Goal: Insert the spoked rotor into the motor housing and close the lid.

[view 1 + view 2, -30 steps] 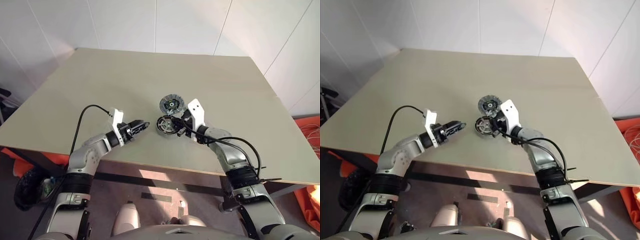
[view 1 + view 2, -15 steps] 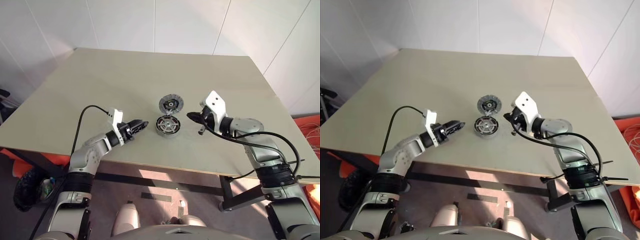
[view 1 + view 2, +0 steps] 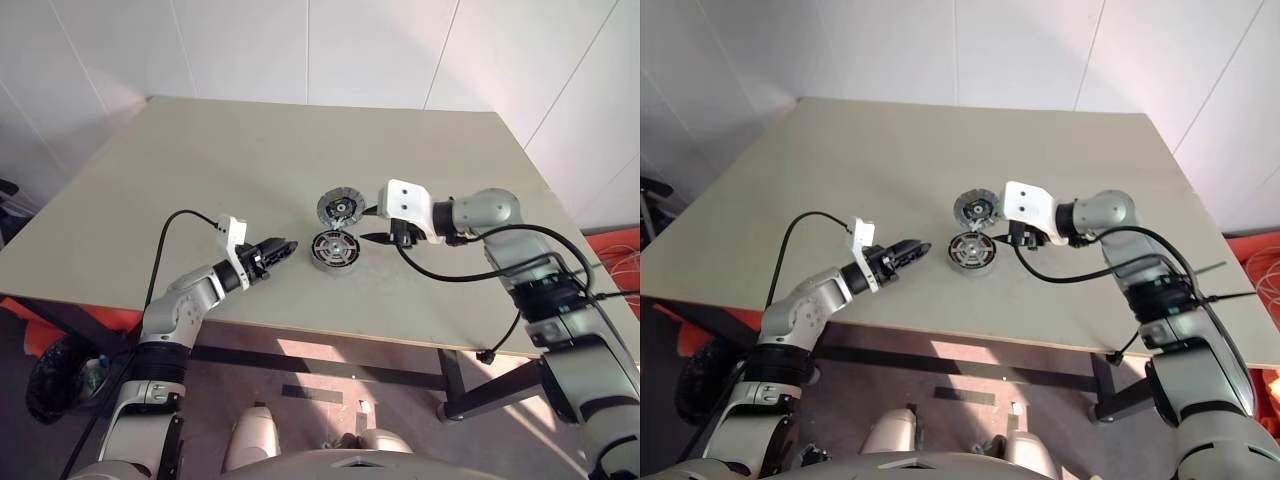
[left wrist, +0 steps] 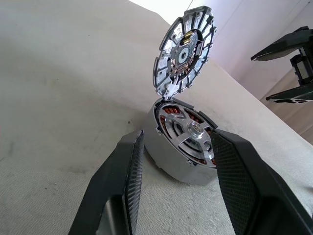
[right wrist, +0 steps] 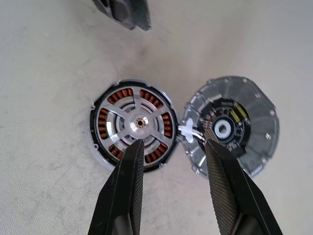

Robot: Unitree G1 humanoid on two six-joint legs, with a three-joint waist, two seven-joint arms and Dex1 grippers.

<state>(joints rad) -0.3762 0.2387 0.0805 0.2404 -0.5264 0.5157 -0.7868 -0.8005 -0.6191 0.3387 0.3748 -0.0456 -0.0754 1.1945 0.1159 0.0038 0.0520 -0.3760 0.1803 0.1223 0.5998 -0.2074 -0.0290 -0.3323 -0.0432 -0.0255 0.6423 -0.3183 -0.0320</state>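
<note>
Housing [image 3: 334, 251] sits near the counter's [image 3: 200, 170] front edge, rotor spokes showing inside, lid [image 3: 342, 208] touching behind. I see my left gripper [image 3: 283, 246] spread and empty beside it, right gripper [image 3: 378, 225] parted, empty.

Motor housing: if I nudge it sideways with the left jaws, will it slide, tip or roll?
The motor housing sits flat on the table, short and wide, so it should slide rather than tip or roll. Its metal shell and copper windings suggest it is heavy for its size. The grey disc looks joined at its rim, so it would probably drag along.
</note>
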